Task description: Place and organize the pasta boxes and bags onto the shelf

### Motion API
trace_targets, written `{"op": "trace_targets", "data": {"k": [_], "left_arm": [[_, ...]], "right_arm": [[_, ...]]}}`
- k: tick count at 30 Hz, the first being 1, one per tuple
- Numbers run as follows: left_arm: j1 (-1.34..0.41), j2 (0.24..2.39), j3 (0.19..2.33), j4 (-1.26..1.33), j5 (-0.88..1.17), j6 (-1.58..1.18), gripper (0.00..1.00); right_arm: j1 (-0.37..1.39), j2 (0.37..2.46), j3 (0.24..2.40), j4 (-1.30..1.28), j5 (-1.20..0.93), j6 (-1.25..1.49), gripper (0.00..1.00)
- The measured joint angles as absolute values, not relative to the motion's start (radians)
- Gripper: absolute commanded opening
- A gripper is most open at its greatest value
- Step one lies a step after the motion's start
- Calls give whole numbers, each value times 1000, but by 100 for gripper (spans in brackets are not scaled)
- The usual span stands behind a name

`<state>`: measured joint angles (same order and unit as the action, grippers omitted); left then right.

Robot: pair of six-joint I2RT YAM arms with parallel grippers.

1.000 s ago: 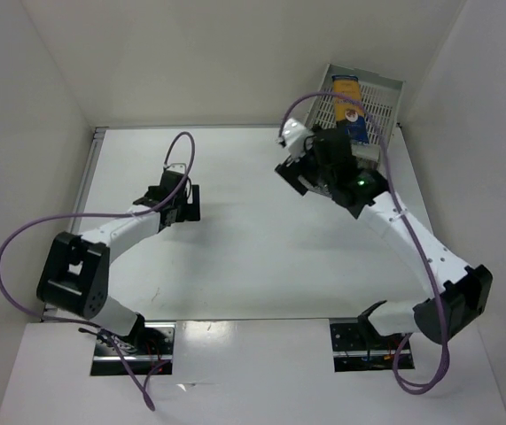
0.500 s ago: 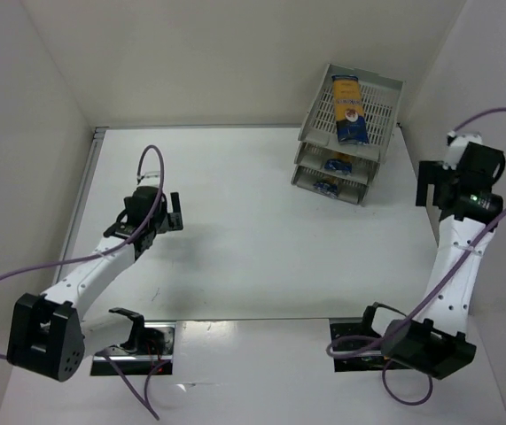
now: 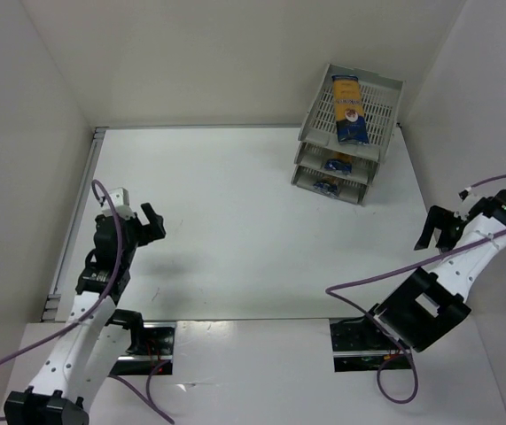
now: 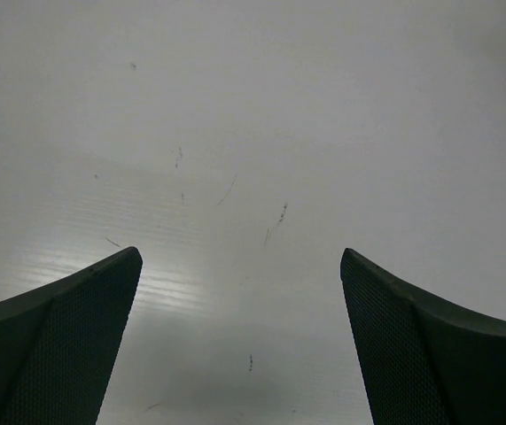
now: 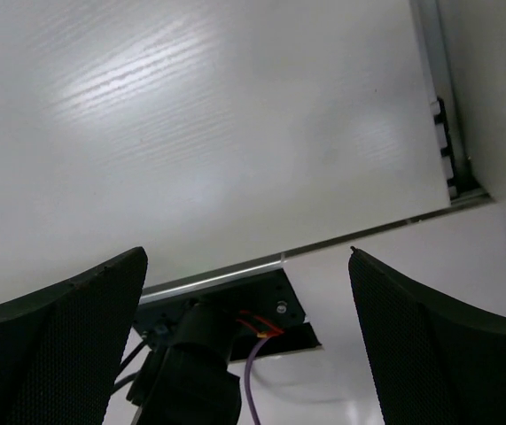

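**Both hands empty, three packets lying in the shelf**

From the top camera I am seeing the whole layout. The shelf (image 3: 375, 96) is standing at the far right corner of the desk (image 3: 235, 221), and each of its three tiers is holding one spaghetti packet. The top packet (image 3: 348, 110) is lying lengthwise in the uppermost tray, showing its orange pasta and dark blue near end. The middle packet (image 3: 337, 165) and the bottom packet (image 3: 326, 186) are showing only their blue ends at the tray fronts. Neither wrist camera is catching the shelf or any packet.

I am holding my left hand (image 3: 146, 223) above the desk near its left edge and my right hand (image 3: 439, 228) at the right edge, both well apart from the shelf. The wrist views are settling what the top view leaves too small to judge. The left hand (image 4: 241, 257) is spread wide with nothing between its fingers, only bare scuffed desk below. The right hand (image 5: 248, 252) is likewise spread and empty, looking over the near edge of the desk at a mounting plate (image 5: 213, 305) and a purple cable (image 5: 251, 376).
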<state>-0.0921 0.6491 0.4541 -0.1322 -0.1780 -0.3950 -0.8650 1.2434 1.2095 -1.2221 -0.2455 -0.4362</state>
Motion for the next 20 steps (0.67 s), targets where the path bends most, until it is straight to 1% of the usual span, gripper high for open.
{"op": "trace_targets", "data": {"k": [3,7,16,20], "left_arm": [[-76,648,454,-110,-176,-397,100],[-58,664,451,-107,-164,-398,100],[-38,664,448,-104,-151,-398,100],[-38,664,448,-104,-151,-398,100]], "right_arm": [[-908,1242,1192,-1242,-262,-453,100],[-917,1217,1176,-1241,-267,-461,100],[-917,994,1155,-1240,-234,-435,100],[-917,953,1155,-1239,-213,-416,100]]}}
